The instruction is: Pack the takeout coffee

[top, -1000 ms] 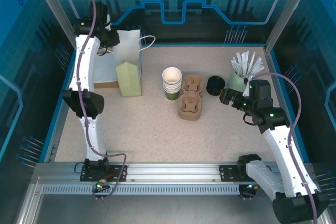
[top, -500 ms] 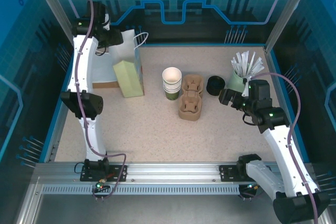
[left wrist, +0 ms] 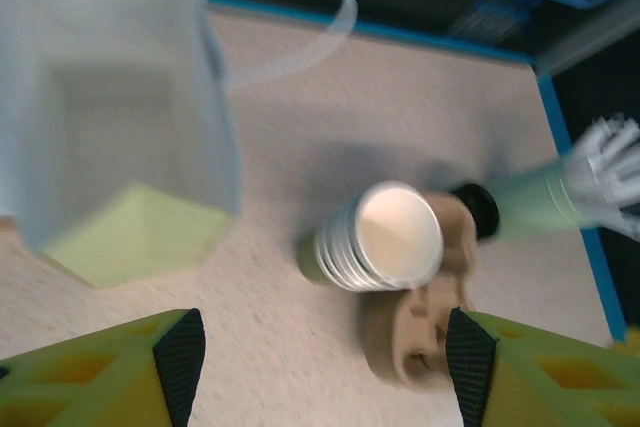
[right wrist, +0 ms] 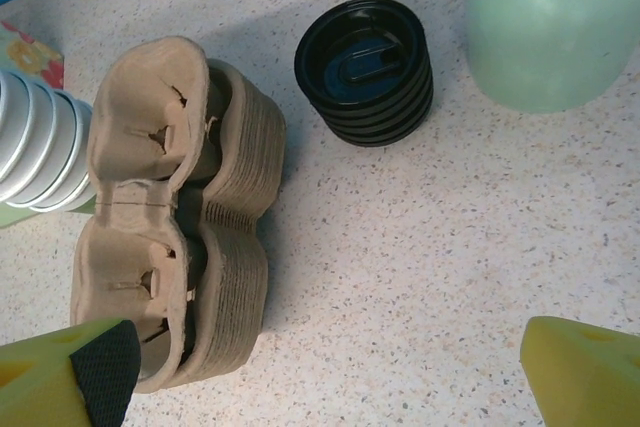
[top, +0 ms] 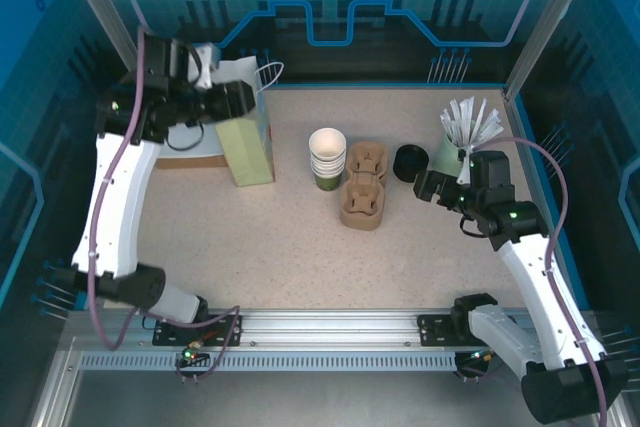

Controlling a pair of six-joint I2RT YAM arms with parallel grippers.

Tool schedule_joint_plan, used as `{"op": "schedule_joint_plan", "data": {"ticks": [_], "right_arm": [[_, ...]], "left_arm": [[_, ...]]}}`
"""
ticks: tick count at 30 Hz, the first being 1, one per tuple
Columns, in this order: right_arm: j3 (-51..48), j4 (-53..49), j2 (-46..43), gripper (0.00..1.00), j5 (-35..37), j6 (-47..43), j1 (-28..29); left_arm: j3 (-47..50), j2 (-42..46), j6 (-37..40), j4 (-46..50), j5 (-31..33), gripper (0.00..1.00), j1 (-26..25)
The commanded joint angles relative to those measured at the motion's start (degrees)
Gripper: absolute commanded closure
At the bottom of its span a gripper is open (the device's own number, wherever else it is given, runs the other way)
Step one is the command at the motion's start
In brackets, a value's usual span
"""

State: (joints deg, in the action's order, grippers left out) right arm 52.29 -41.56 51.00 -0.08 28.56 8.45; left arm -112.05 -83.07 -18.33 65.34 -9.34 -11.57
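1. Takeout coffee cup stack: nested white rims over a dark green wall. Upright on the table, left of centre and hard against the left flank of the pulp carrier stack. Outside the carrier pockets and clear of both grippers.
2. Left gripper: at the left rear of the table, raised beside the paper bag. Fingers spread wide, with only bare table between them.
3. Paper bag: upright at the left rear, white with a pale green side panel and a loop handle at the top. Apart from the cups.
4. Pulp carrier stack: brown, two-pocket pieces nested together, at mid-table.
5. Black lid stack: just right of the carriers, not touching them.
6. Pale green cup of white wrapped straws: at the right rear, just beside the lids.
7. Right gripper: near the lids and the straw cup, on their near side and right of the carriers. Fingers fully spread, gripping nothing.
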Motion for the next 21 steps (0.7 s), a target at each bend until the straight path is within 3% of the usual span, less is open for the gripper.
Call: {"op": "schedule_joint_plan", "data": {"ticks": [1,7,13,21], "right_arm": [[1.5,-0.1,1.1,0.0,-2.0,0.9,1.7],[2.1,0.3,5.2,0.0,-3.0,2.4,6.6],[0.9,2.3,11.7,0.0,-1.0,6.7,18.1],[-0.7,5.0,17.9,0.0,-4.7,15.3,23.9]], "left_arm": [[11.9,4.5,-8.4,-7.8,-3.4,0.32,-3.8],[26.0,7.9,-15.6,-14.8,-4.8,0.32,-9.0],[39.8,11.9,-24.2,-25.3,-6.9,0.26,-10.9],[43.8,12.4,-25.5,-26.0,-6.5,0.25,-11.7]]}}
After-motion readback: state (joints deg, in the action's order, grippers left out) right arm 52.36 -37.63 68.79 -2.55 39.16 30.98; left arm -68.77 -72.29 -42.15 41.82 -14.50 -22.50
